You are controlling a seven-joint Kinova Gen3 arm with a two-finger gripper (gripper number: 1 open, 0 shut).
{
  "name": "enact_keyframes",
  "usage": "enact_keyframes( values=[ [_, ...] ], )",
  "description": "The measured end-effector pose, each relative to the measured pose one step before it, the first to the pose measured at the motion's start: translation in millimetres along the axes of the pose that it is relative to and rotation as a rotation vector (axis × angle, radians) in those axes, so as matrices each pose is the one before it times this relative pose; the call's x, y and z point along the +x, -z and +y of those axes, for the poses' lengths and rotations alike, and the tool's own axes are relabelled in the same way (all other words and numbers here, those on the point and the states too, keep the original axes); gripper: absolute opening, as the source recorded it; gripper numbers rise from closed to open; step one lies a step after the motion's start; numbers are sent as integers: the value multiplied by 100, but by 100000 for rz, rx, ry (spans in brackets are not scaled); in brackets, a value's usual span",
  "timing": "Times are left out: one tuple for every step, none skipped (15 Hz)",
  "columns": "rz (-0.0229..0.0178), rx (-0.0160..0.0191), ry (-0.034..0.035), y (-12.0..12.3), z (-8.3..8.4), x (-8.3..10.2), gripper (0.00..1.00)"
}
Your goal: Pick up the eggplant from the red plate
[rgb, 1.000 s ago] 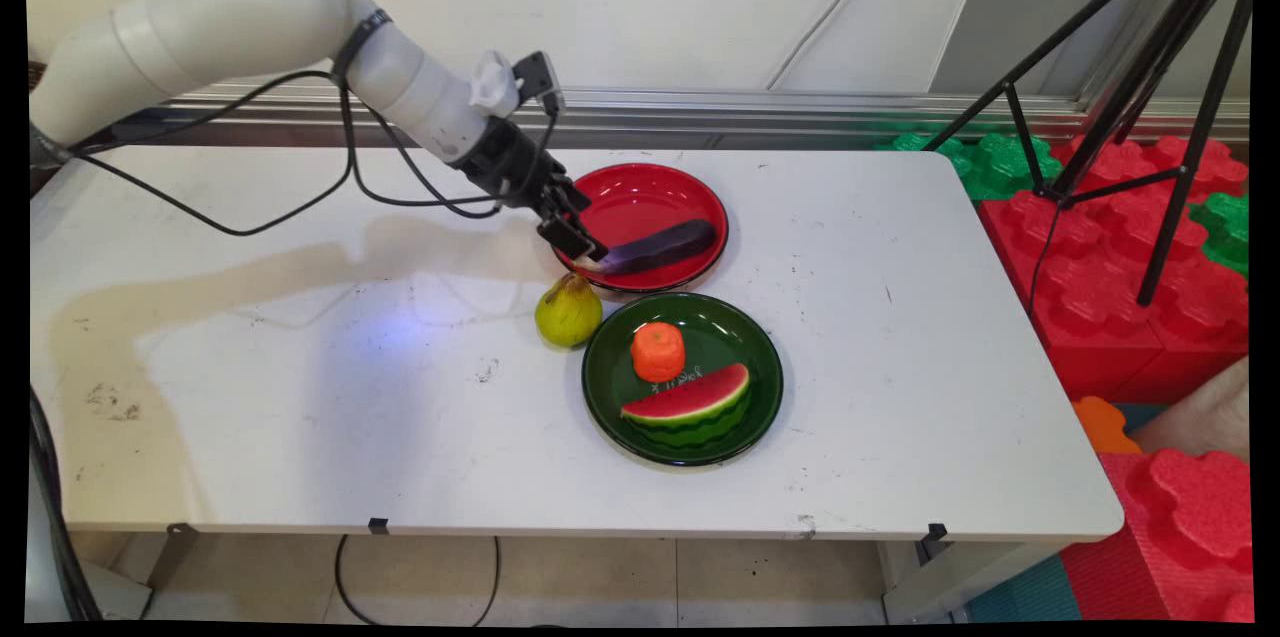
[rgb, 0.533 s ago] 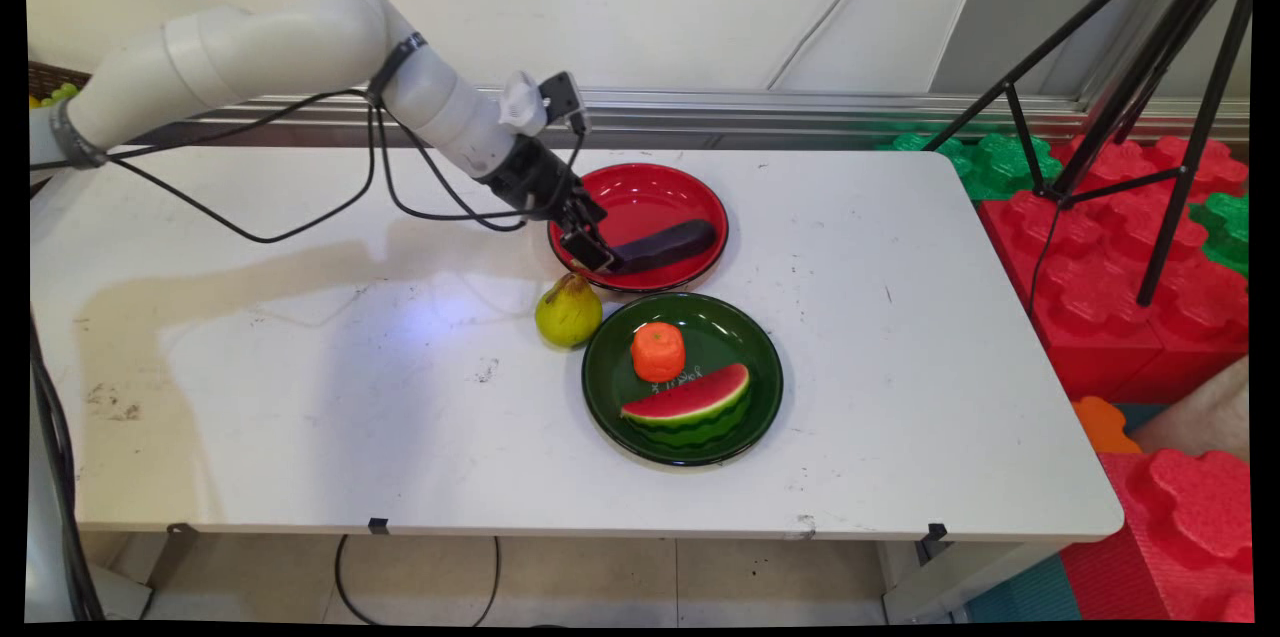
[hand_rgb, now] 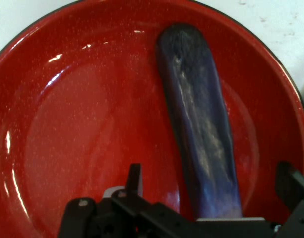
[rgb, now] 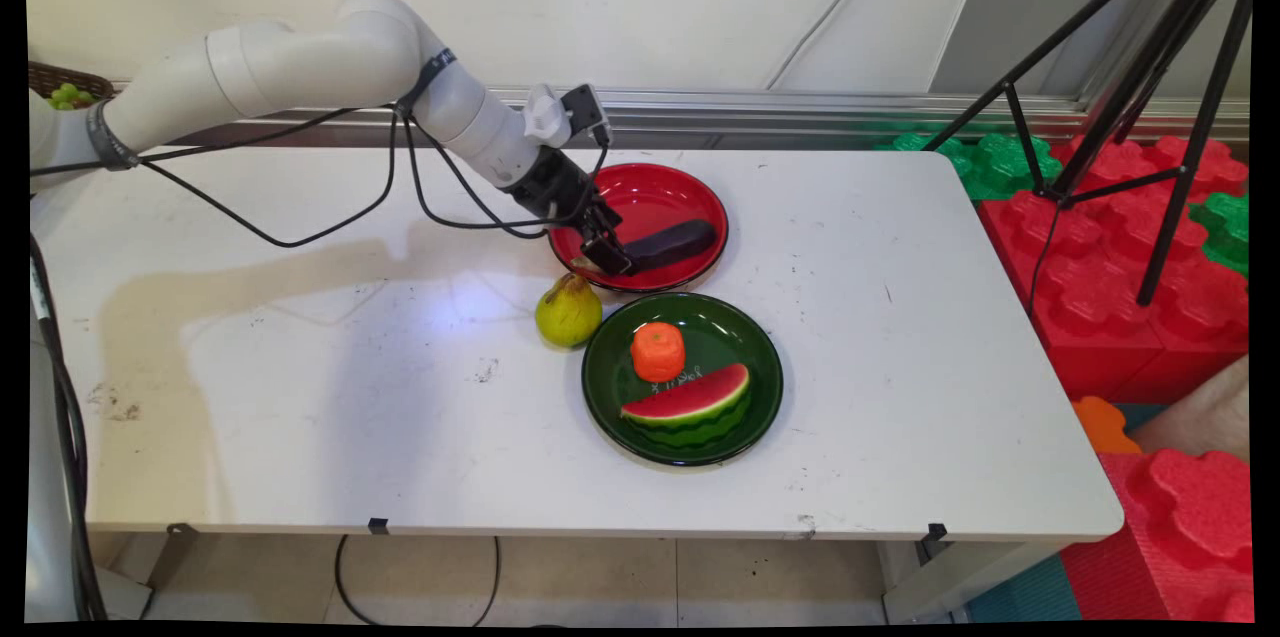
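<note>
Jaws spread wide, the gripper straddles the near end of a dark purple eggplant without closing on it. Long and glossy, the eggplant lies in a red plate on a scuffed white table. Just beside it sits a green plate with a watermelon slice and an orange piece; a pear stands nearby. Red and green foam blocks lie past the table's right end.

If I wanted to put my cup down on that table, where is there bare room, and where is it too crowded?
The white table is bare right of the red plate and green plate, and left of the pear. The middle is crowded: pear and both plates sit close together, and the gripper is down at the eggplant in the red plate.
</note>
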Motion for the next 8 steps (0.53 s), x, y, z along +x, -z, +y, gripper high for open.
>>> enact_keyframes(
  values=[
    [189,60,34,-203,-17,63,100],
    [97,-16,42,-128,-4,41,100],
    [209,89,55,-194,-14,67,100],
    [209,39,73,-144,-11,62,0],
    [194,104,28,-115,-14,48,0],
    [148,15,103,-150,-5,47,0],
    [142,7,76,-95,-7,35,0],
    [119,-58,56,-102,0,40,0]
  ],
)
